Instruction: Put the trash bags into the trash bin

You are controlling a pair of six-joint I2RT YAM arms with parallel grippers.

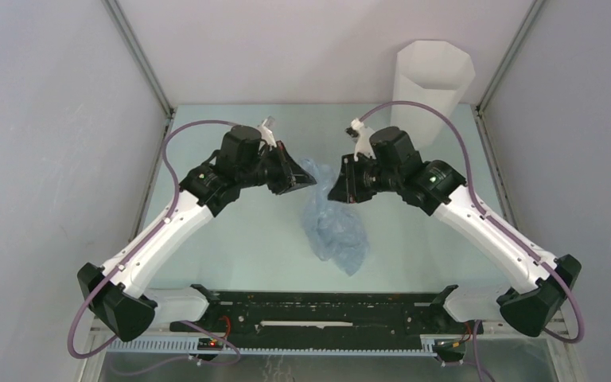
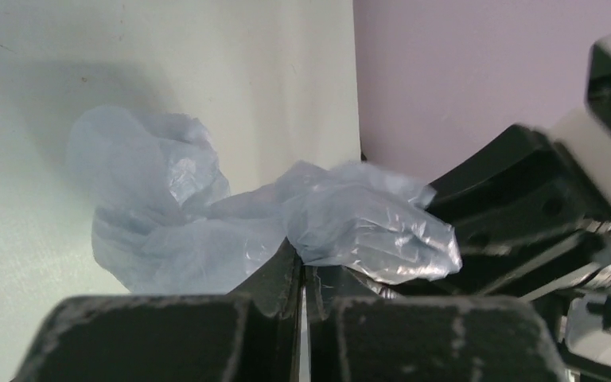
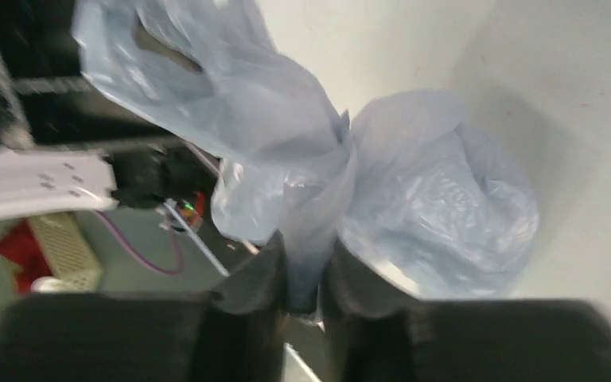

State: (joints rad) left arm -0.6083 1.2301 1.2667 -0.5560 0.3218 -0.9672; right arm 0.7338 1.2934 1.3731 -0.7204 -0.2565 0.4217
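The pale-blue translucent trash bag (image 1: 334, 223) hangs crumpled between my two grippers above the table's middle. My left gripper (image 1: 306, 181) is shut on the bag's upper left edge; in the left wrist view the film (image 2: 366, 219) bunches out of the closed gripper (image 2: 302, 267). My right gripper (image 1: 340, 189) is shut on the bag's upper right part; in the right wrist view a twisted fold of the bag (image 3: 437, 199) runs down between the fingertips (image 3: 306, 274). The tall white faceted trash bin (image 1: 431, 87) stands upright at the back right, behind the right arm.
Metal frame posts (image 1: 139, 56) and grey walls close in the table on both sides. A black rail (image 1: 318, 310) runs along the near edge between the arm bases. Purple cables (image 1: 445, 119) loop over both arms.
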